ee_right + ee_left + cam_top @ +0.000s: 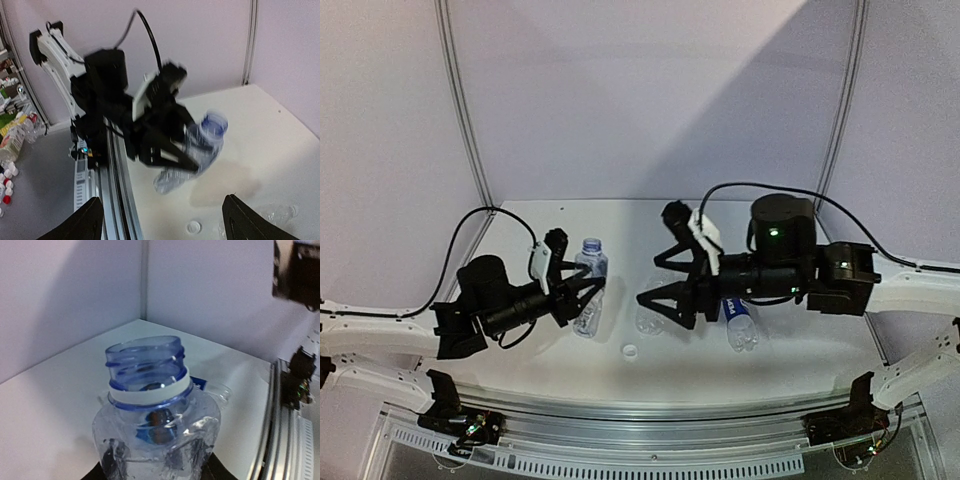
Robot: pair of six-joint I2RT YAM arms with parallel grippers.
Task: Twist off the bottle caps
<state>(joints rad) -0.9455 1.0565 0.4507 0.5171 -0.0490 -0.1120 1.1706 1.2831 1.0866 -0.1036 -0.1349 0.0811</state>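
Desk, white and broad, bore everything. The left fingers clamped an upright clear plastic bottle, its blue-tinted neck uncapped. The right fingers hung wide apart, empty, near a lying blue-labelled clear bottle. A small white round cap lay between the arms.

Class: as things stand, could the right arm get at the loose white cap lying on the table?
Probably yes: the right gripper stands open near the white cap, which lies uncovered, with nothing between them.
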